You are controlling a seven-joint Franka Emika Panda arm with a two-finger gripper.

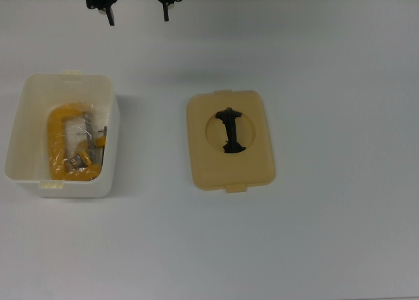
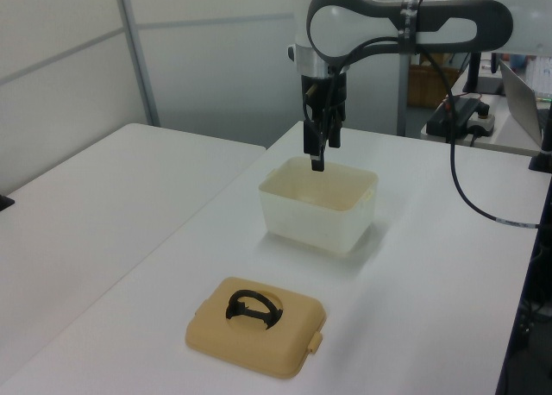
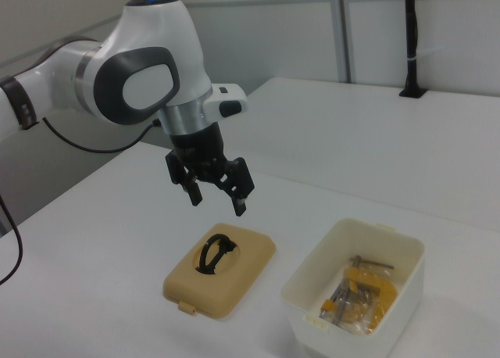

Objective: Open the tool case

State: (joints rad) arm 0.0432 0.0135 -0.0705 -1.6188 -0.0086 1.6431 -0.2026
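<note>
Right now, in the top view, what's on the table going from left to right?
Open white plastic box holding a yellow clamp and small metal parts → bare white table → tan-yellow rounded-rectangular lid with a black handle, lying flat and apart from the box.

White rounded arm (image 3: 148, 76), dark grey joint panels, silver wrist ring, black end effector (image 3: 217, 200), black cable.

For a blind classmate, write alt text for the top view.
A tan lid with a black handle lies flat on a white table, apart from an open white box holding a yellow clamp. The open end effector hangs at the top edge.
</note>
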